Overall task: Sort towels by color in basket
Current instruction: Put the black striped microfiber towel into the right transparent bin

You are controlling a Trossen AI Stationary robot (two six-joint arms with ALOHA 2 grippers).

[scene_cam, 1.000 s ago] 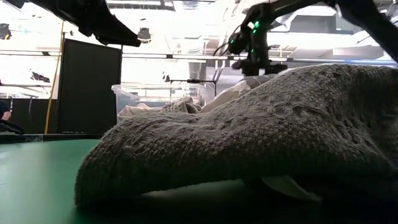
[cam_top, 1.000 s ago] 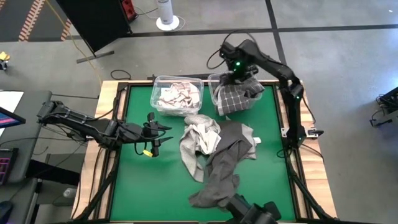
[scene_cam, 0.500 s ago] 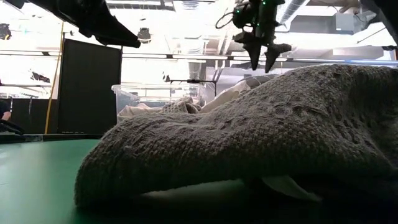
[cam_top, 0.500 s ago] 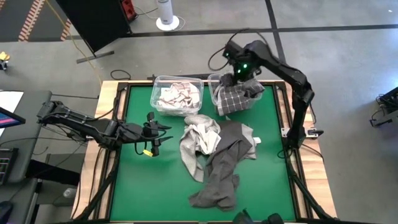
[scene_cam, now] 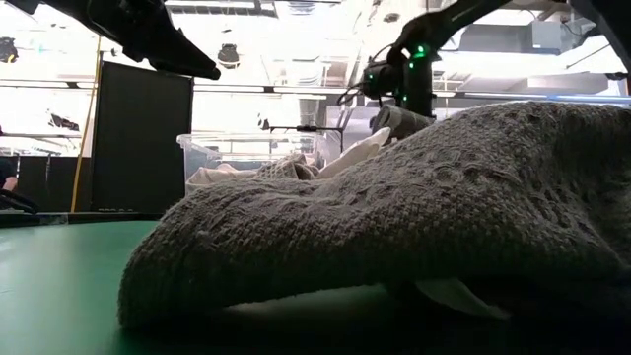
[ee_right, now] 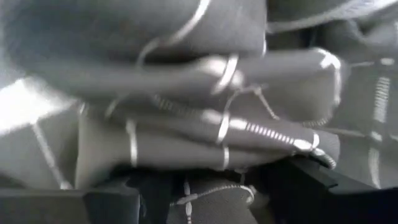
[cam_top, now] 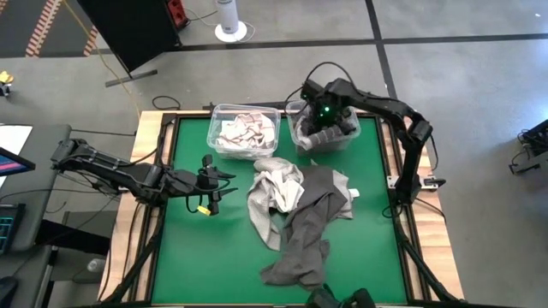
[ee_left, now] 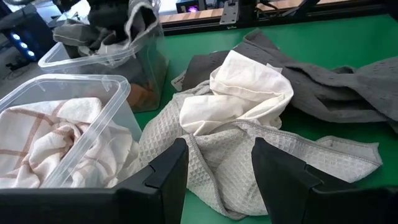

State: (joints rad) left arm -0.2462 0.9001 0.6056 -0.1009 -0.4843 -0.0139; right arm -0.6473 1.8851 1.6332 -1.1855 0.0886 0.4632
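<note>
My right gripper (cam_top: 318, 127) points down into the far right clear basket (cam_top: 300, 144). Its fingers stand open in the folds of the dark grey-and-white checked towel (ee_right: 205, 134) that fills it. The far left basket (cam_top: 244, 133) holds a white towel with brown checks (ee_left: 56, 134). A light grey towel (cam_top: 272, 195), a white towel (ee_left: 239, 93) and a long dark grey towel (cam_top: 304, 235) lie heaped on the green table. My left gripper (cam_top: 211, 192) hovers open at the table's left, pointing at the heap. My right gripper comes at the checked towel from above, fingers pointing down. Its open fingers (ee_right: 311, 186) press into the towel's bunched folds (ee_right: 217, 180), which lie between and in front of them. The towel rests inside the basket, not lifted.
The two baskets stand side by side at the table's far edge. The towel heap covers the table's middle and reaches the near edge. Bare green table (cam_top: 197, 248) lies to the near left and at the right (cam_top: 372, 231).
My right gripper has risen above the right basket, fingers open and empty, and then come down into it. The checked towel, which hung over the basket's near rim, now lies pushed down inside the basket.
</note>
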